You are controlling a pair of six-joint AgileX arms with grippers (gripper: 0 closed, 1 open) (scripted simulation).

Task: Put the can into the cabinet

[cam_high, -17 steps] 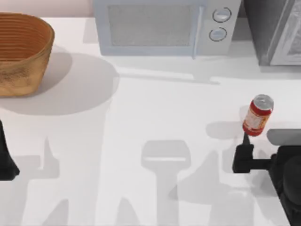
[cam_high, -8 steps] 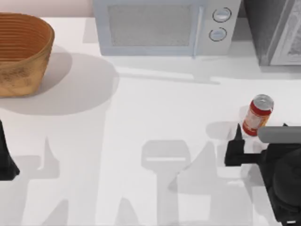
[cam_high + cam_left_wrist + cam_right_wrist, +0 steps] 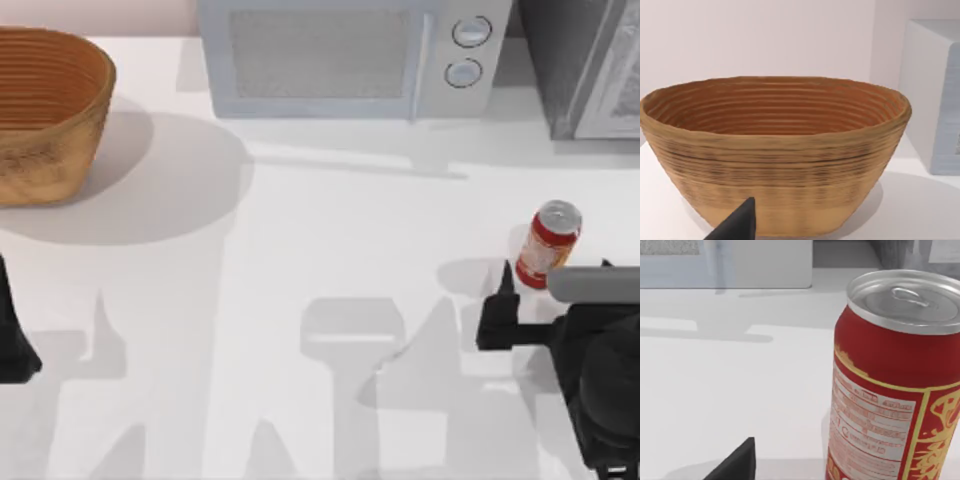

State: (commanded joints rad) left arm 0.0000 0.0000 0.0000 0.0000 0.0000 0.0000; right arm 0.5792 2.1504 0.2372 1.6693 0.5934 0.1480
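Observation:
The red can [image 3: 549, 244] with a silver top stands upright on the white table at the right. My right gripper [image 3: 556, 270] is open right at its near side, one dark fingertip [image 3: 506, 279] to the can's left and the other just past its right. The right wrist view has the can [image 3: 895, 390] very close, with a fingertip [image 3: 737, 462] beside it. The grey speckled cabinet [image 3: 582, 66] stands at the back right corner, beyond the can. My left gripper [image 3: 10, 345] is parked at the table's left edge, open and holding nothing.
A pale microwave [image 3: 340, 55] with two round knobs runs along the back middle, beside the cabinet. A woven brown basket [image 3: 45, 110] sits at the back left, directly ahead in the left wrist view [image 3: 775, 150]. Bare white tabletop [image 3: 330, 240] lies between them.
Over the last second my right gripper moved up toward the can and a little left, its fingers coming to either side of it. The can and the left arm stayed put.

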